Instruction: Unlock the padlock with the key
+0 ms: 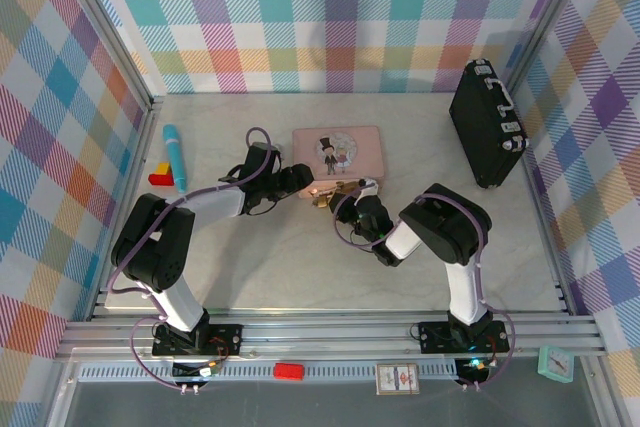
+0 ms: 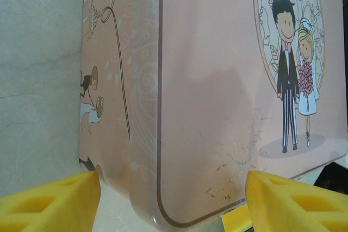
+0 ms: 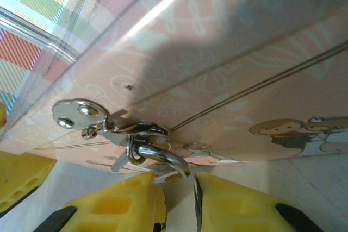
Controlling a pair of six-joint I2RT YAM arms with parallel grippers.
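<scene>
- Padlock position: the padlock hangs at the front wall of the pink tin, with its silver shackle threaded through the tin's clasp.
- My right end effector sits just under that shackle. Its yellow fingers are drawn almost together, leaving a slim gap.
- The shackle's lower end dips towards that gap, and I cannot tell whether anything is pinched there.
- From overhead, the right end effector is at the tin's front edge, just beside the padlock.
- My left end effector is spread wide, with the tin's near corner between its fingertips. I cannot tell whether either one touches the tin.
- The tin lies flat on the surface, lid up, showing a bride-and-groom picture.
- Well apart from all this, a black case stands near the right wall and a blue pen lies near the left wall.
</scene>
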